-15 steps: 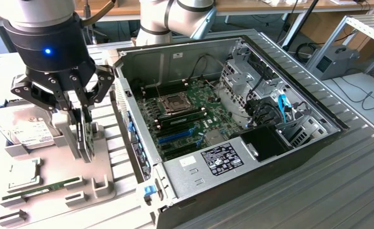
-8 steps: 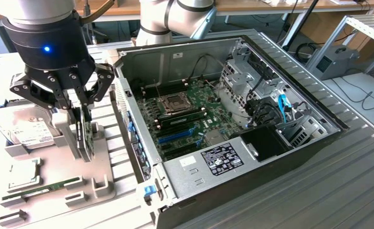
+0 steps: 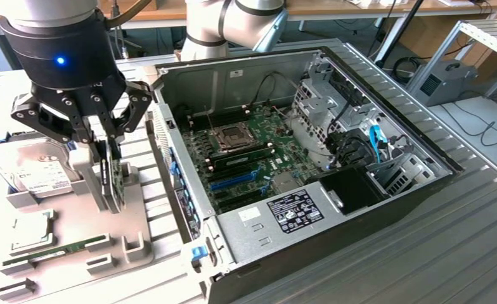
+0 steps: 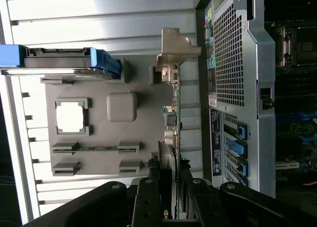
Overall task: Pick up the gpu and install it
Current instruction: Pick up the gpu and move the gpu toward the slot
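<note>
The gpu (image 3: pixel 111 180) is a slim dark card standing on edge in a slot of the grey holder block (image 3: pixel 139 221), just outside the open computer case (image 3: pixel 418 158). My gripper (image 3: pixel 104 149) comes down from above with one finger on each side of the card's upper edge, pressed against it. In the wrist view the gpu (image 4: pixel 174 113) runs edge-on away from my gripper (image 4: pixel 170 207), with its pale metal bracket (image 4: pixel 173 48) at the far end. The card's lower edge still sits in the holder.
The holder block (image 4: pixel 99 88) also carries a hard drive (image 3: pixel 28 168), a square processor chip (image 3: pixel 28 231) and a green memory stick (image 3: pixel 58 248). The case lies open with its motherboard (image 3: pixel 248 152) and blue expansion slots (image 3: pixel 236 179) exposed. The perforated case wall (image 4: pixel 233 63) stands close beside the card.
</note>
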You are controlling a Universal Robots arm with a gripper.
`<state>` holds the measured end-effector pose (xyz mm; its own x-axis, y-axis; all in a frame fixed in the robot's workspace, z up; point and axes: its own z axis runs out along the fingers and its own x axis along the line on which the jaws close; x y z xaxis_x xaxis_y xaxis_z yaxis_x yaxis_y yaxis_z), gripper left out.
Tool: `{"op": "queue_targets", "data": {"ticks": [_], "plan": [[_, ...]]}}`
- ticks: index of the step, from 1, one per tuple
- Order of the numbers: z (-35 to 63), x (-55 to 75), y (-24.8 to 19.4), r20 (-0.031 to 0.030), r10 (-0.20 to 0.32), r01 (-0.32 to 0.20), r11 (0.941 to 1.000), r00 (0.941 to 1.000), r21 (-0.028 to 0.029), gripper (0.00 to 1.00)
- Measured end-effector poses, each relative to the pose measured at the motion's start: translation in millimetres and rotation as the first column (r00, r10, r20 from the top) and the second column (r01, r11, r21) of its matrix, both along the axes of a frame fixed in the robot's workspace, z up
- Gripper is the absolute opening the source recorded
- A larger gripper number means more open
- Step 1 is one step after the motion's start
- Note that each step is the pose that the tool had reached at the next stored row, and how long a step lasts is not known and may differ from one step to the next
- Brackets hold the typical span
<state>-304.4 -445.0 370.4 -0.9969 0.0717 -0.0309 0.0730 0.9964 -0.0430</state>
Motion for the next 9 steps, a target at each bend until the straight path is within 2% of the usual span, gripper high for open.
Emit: {"op": "queue_targets", "data": {"ticks": [9], "plan": [[3.9,0.0,0.0,0.0001,0.000,0.000,1.0000,1.0000,0.0001,0.26]]}}
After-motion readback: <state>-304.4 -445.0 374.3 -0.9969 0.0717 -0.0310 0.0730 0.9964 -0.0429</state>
